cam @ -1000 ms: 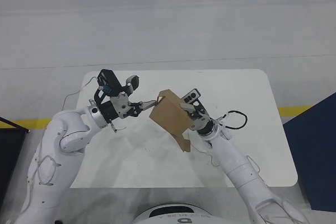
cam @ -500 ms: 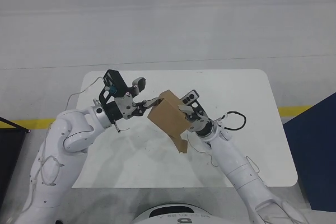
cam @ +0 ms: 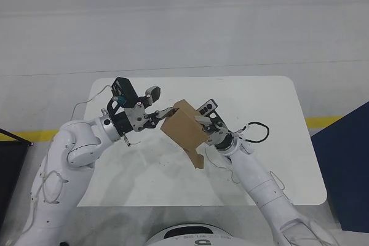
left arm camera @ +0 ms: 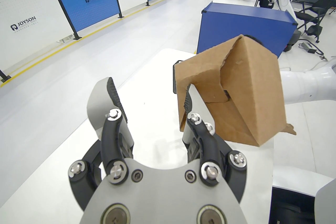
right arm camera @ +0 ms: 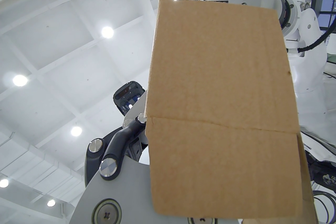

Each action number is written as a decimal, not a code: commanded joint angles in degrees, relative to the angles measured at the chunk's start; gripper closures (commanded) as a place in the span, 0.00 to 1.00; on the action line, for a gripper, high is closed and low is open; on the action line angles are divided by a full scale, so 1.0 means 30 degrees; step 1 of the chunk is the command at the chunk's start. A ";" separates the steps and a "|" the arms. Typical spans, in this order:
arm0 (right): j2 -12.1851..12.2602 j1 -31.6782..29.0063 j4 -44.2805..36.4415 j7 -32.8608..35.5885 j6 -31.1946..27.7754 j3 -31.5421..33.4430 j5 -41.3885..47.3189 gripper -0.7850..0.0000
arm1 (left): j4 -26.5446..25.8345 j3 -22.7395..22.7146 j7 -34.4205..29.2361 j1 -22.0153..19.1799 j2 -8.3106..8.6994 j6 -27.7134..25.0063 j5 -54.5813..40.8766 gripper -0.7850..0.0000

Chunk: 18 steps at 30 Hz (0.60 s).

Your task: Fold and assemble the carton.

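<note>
The brown carton (cam: 183, 130) hangs tilted above the middle of the white table (cam: 270, 98), partly folded, with one flap pointing down toward the tabletop. My right gripper (cam: 204, 125) is shut on its right side. In the right wrist view a flat carton panel (right arm camera: 220, 104) covers most of that gripper. My left gripper (cam: 159, 103) is open at the carton's left end. In the left wrist view one of its fingers (left arm camera: 188, 101) touches the edge of a loose end flap of the carton (left arm camera: 244, 93), and the other finger (left arm camera: 115, 97) stands apart in the air.
A black cable (cam: 258, 131) loops in the air behind the right wrist. A blue cabinet (left arm camera: 246, 22) stands past the table's right end. Bare tabletop lies under and in front of the carton.
My left gripper has moved right and closer to the carton, its finger now at the end flap. The carton has shifted slightly left in the right gripper.
</note>
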 commanded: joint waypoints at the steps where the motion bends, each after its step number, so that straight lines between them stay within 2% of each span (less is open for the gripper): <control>1: -0.0008 0.0013 0.0006 -0.0010 0.0019 -0.0033 -0.0022 1.00 | -0.0038 0.0087 -0.0064 0.0015 0.0017 -0.0193 -0.0225 0.21; 18: 0.0007 -0.0105 -0.0085 0.0009 0.0174 0.0028 -0.0027 1.00 | 0.0659 -0.0054 -0.0206 -0.0408 0.0313 -0.2885 -0.0828 0.25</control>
